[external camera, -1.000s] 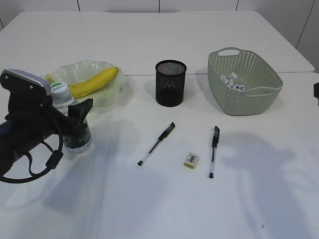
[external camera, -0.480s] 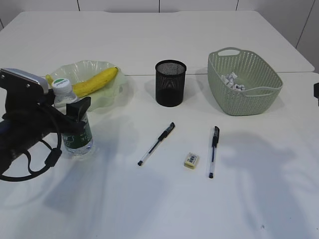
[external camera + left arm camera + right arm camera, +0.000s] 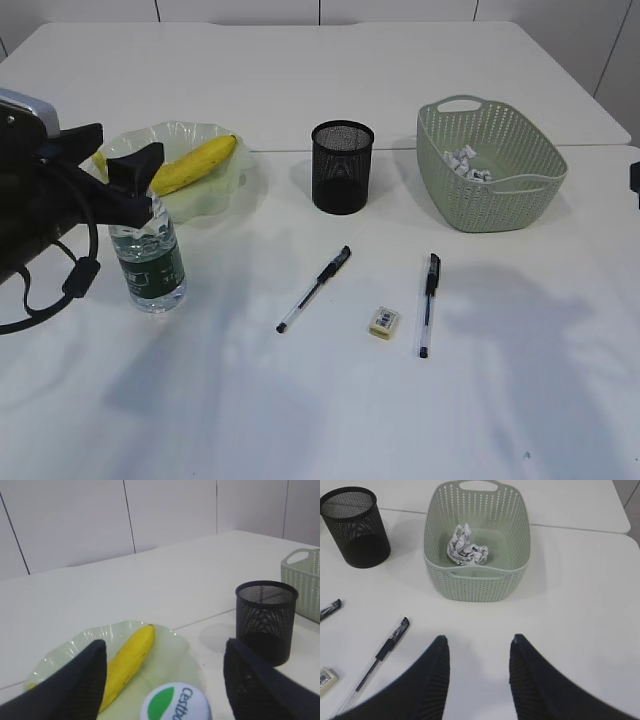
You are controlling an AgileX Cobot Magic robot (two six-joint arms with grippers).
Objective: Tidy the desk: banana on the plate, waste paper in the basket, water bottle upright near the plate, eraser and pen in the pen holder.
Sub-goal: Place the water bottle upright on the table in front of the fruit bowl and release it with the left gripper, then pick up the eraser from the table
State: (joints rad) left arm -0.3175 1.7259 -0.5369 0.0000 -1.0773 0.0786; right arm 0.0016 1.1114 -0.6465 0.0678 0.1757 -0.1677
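Observation:
The water bottle stands upright just in front of the pale green plate, which holds the banana. My left gripper is open and empty just above the bottle; its wrist view shows the bottle cap below and between the fingers. Two pens and the eraser lie on the table. The black mesh pen holder is empty. The crumpled paper lies in the basket. My right gripper is open and empty over bare table in front of the basket.
The basket stands at the back right, the pen holder between it and the plate. In the right wrist view one pen and the eraser lie to the left of the fingers. A table seam runs behind the plate.
My left gripper has lifted up. The bottle stays standing upright. Nothing else moved.

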